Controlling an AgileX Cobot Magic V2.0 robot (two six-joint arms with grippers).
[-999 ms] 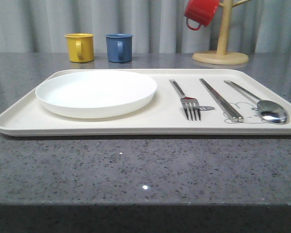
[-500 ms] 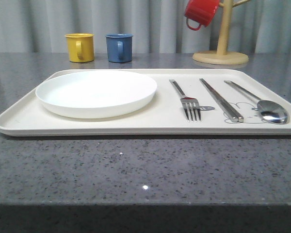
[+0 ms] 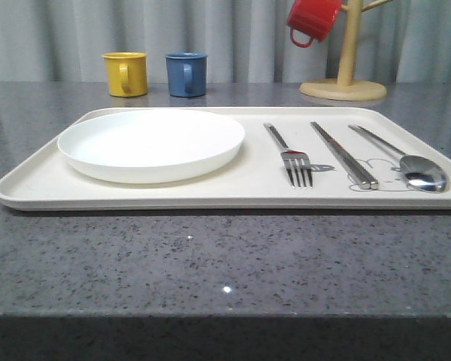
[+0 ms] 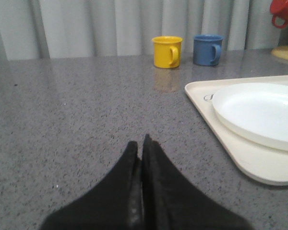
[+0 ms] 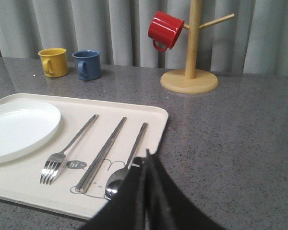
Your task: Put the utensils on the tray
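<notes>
Three utensils — fork [image 3: 295, 161], chopsticks [image 3: 344, 154], spoon [image 3: 406, 162] — lie right half of tray [image 3: 30, 184]; I keep left gripper [image 4: 141, 144], right gripper [image 5: 147, 155] pinched together, clear.

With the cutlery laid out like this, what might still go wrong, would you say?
The shut right gripper is clear of the silver round-bowled spoon; moving in low might knock it askew. The spoon also lies nearest the cream rectangular tray's right rim, so a nudge could push it against the rim.
</notes>
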